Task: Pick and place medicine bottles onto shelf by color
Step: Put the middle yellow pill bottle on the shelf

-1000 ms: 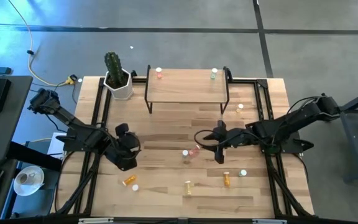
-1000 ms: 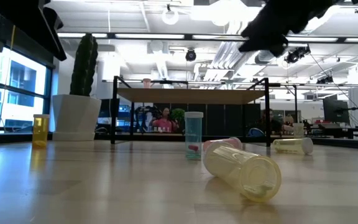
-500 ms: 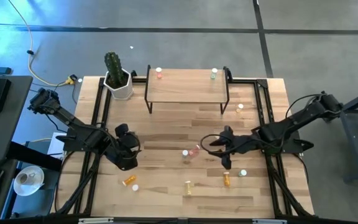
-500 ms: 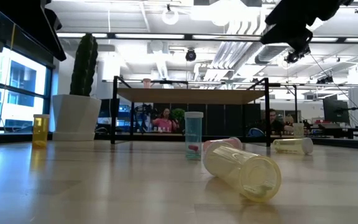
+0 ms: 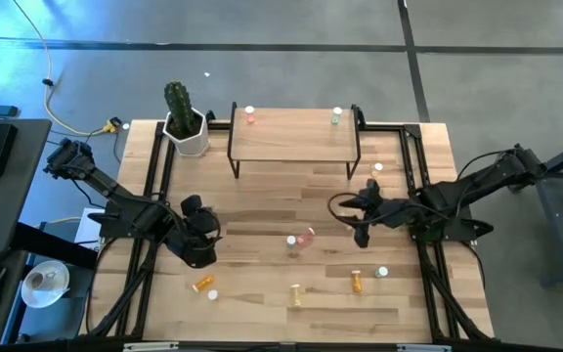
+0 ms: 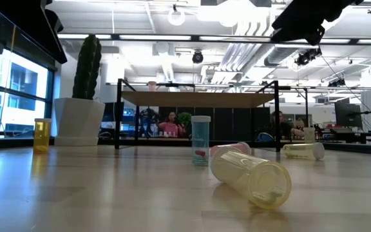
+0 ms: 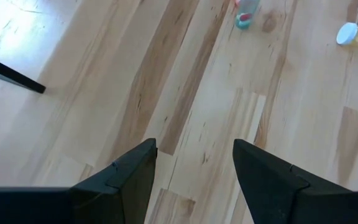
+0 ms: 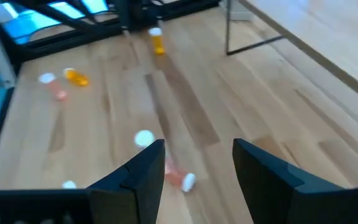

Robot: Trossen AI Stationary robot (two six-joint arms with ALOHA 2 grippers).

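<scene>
The shelf stands at the table's far middle on black legs, with a pink bottle and a green bottle upright on it. Several bottles are scattered on the table: a pink one lying beside an upright one, orange ones, a yellow one and a green one. My right gripper hangs open and empty above the table, right of the pink bottle. My left gripper is open and empty at the left.
A white pot with a cactus stands left of the shelf. A small bottle sits by the shelf's right legs. In the low view a yellow bottle lies nearest, with a green upright one behind it. Black frame rails run along both table sides.
My right gripper has drawn back toward the table's right edge, away from the pink bottle lying at the middle, and stays open and empty. The bottles have not moved.
</scene>
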